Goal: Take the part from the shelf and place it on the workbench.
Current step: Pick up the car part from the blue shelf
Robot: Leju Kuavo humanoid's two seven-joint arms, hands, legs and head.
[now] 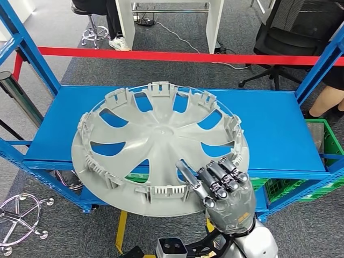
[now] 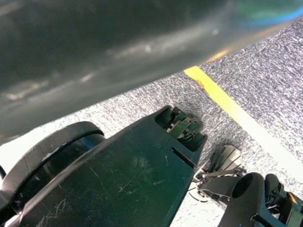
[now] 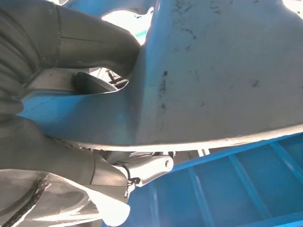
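While over the shelf [image 1: 280, 126], right hand [image 1: 225, 188] grips the wheel cover [image 1: 160, 137].

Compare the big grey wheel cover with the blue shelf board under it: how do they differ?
The wheel cover is round, grey and pierced by spoke-shaped gaps; the shelf board is rectangular, blue and solid. The cover juts past the board's near edge, its near rim gripped by the right hand; the board sits fixed in its frame. Both are broad, flat things.
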